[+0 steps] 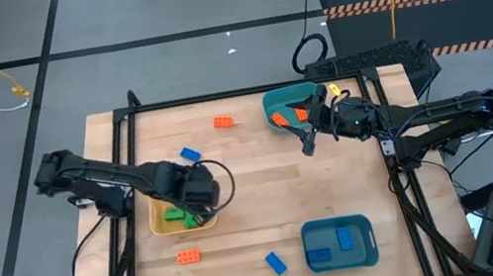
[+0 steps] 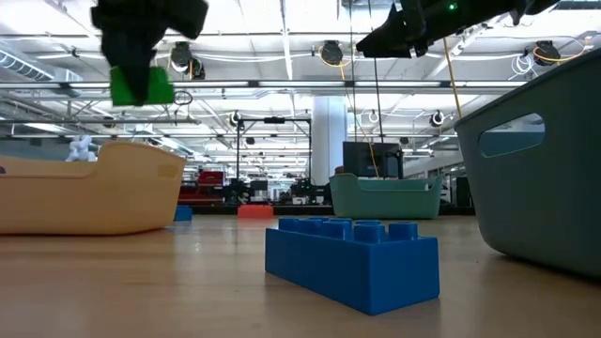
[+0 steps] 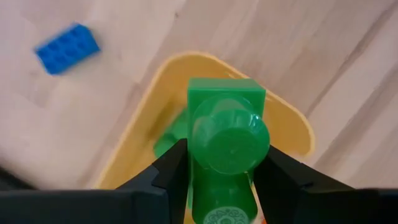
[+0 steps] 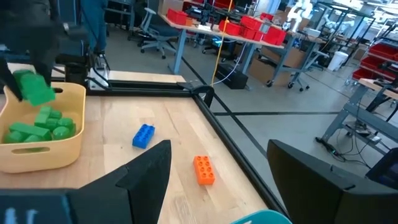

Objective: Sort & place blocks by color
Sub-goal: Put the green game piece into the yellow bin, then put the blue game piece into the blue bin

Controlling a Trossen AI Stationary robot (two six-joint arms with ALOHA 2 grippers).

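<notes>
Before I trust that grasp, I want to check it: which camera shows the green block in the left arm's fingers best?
The left wrist view: the green block fills the frame, clamped between both fingers above the yellow tray. The low view shows it hanging above that tray, the right wrist view small and distant, and the high view hides it.

Three trays — yellow (image 1: 156,219), teal (image 1: 273,103), perhaps slate-blue (image 1: 372,237).

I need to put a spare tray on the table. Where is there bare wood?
Bare wood lies mid-table, between the yellow tray, the teal tray and the blue-grey bin. It is crowded at the yellow tray, under the left tool.
</notes>
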